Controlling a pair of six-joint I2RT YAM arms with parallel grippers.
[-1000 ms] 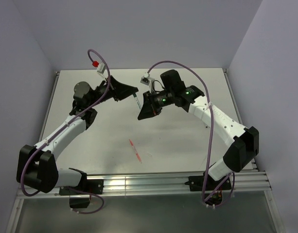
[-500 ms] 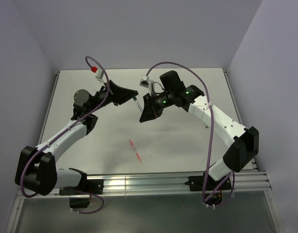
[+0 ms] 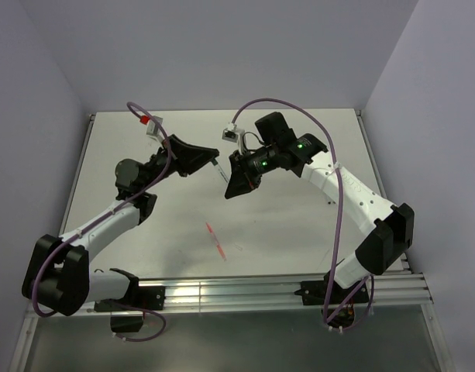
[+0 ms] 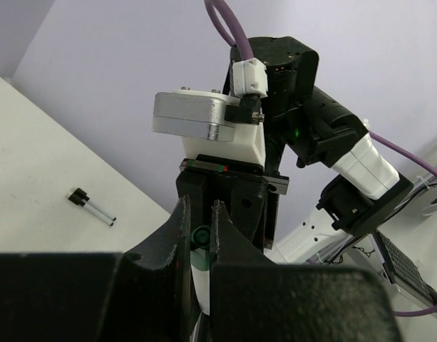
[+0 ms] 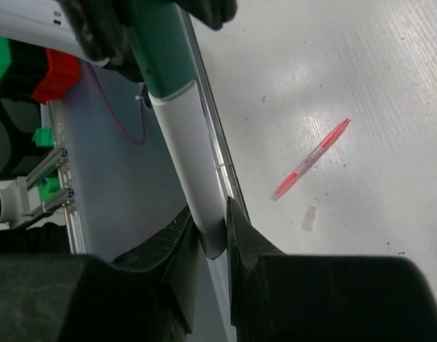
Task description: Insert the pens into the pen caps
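Right wrist: right gripper (image 5: 211, 229) clamps grey pen (image 5: 193, 164), tip apparently seated in green cap (image 5: 157, 50) pinched by left gripper (image 4: 200, 221). Red pen (image 5: 311, 158), clear cap (image 5: 309, 217) lie unjoined toward near edge.

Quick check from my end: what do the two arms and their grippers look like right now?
The left arm and right arm have white links with black joints. Each carries a purple cable; the left one has a red plug. The left gripper and right gripper are black with tapered fingers. Green lights glow on the right wrist.
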